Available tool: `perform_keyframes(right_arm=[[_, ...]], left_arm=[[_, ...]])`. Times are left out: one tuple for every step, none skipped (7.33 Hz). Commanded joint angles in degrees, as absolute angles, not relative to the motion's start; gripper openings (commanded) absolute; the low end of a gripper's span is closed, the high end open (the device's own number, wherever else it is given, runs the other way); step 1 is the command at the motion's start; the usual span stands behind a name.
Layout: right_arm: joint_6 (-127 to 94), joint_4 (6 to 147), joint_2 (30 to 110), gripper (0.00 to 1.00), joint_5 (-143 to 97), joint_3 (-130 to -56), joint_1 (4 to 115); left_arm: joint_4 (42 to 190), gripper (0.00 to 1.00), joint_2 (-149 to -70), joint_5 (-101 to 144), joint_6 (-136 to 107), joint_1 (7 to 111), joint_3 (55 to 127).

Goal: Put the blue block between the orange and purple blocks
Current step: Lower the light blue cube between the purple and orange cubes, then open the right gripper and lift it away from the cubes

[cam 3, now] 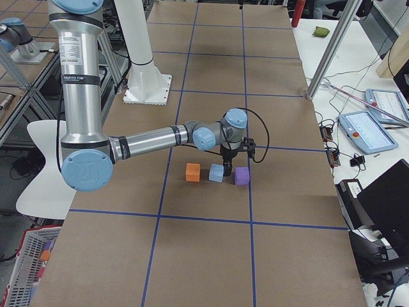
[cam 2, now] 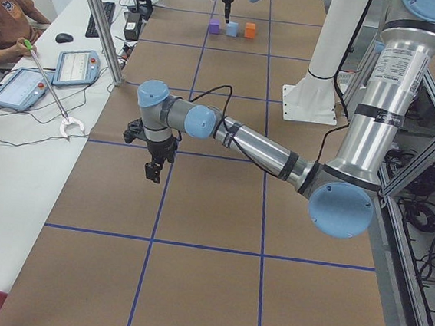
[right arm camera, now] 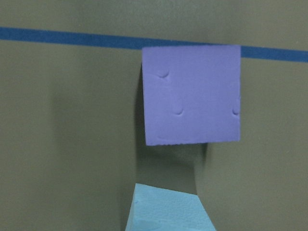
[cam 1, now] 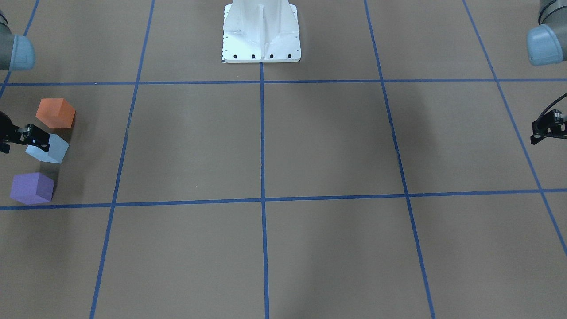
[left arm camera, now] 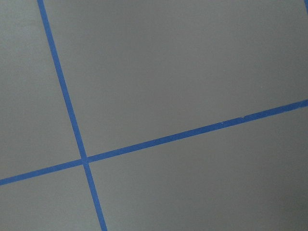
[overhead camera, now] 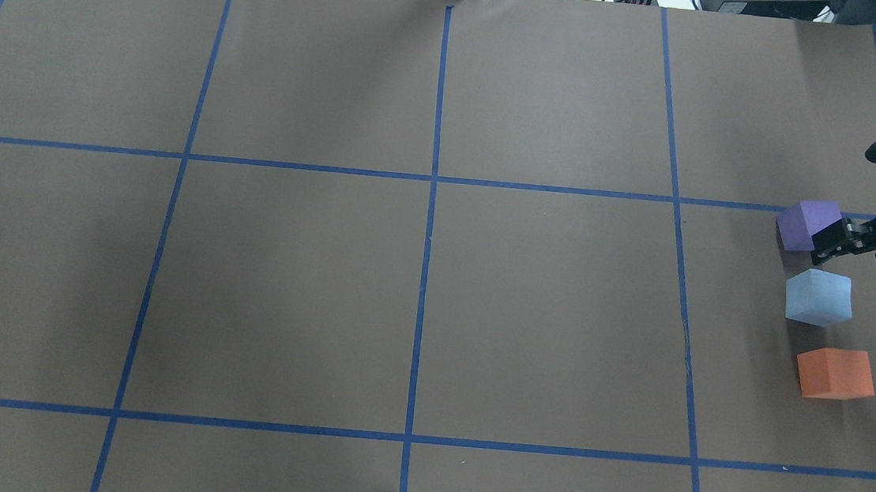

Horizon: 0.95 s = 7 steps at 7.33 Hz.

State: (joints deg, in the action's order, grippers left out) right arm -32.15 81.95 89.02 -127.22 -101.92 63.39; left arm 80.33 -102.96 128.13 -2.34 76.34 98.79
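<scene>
The blue block sits on the table between the orange block and the purple block, all three in a row at the table's right end. My right gripper hovers over the gap between the blue and purple blocks, open and empty. In the front view it overlaps the blue block. The right wrist view shows the purple block and the blue block's top edge, with no fingers in view. My left gripper hangs open and empty over bare table at the other end.
The white robot base stands at the middle of the near edge. Blue tape lines divide the brown table into squares. An operator sits at a side desk with tablets beyond the table's far edge.
</scene>
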Motion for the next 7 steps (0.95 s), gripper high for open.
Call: perform_keyframes(right_arm=[[-28.3, 89.5, 89.0, 1.00, -130.8, -109.5, 73.2], [-20.1, 95.7, 88.9, 1.00, -133.3, -111.2, 78.2], [-9.9, 101.2, 88.7, 1.00, -133.8, -111.4, 82.9], [-1.3, 104.3, 89.4, 1.00, -133.7, -110.5, 86.9], [7.1, 104.7, 91.5, 1.00, -133.8, -108.9, 90.8], [9.9, 104.1, 93.4, 1.00, -133.9, -107.9, 92.5], [9.9, 104.1, 93.3, 1.00, -133.6, -106.6, 92.5]], left_arm=[[80.1, 1.00, -103.0, 128.0, 1.6, 78.3, 98.1], [80.0, 1.00, -103.1, 128.0, 6.1, 80.9, 95.8], [80.2, 1.00, -103.0, 128.1, 12.1, 83.8, 93.1], [80.7, 1.00, -100.4, 128.4, 20.3, 88.6, 91.0], [82.2, 1.00, -97.2, 128.9, 22.4, 94.2, 90.5], [83.7, 1.00, -94.7, 128.9, 21.7, 95.9, 90.4], [85.9, 1.00, -93.3, 128.8, 20.8, 95.8, 90.9]])
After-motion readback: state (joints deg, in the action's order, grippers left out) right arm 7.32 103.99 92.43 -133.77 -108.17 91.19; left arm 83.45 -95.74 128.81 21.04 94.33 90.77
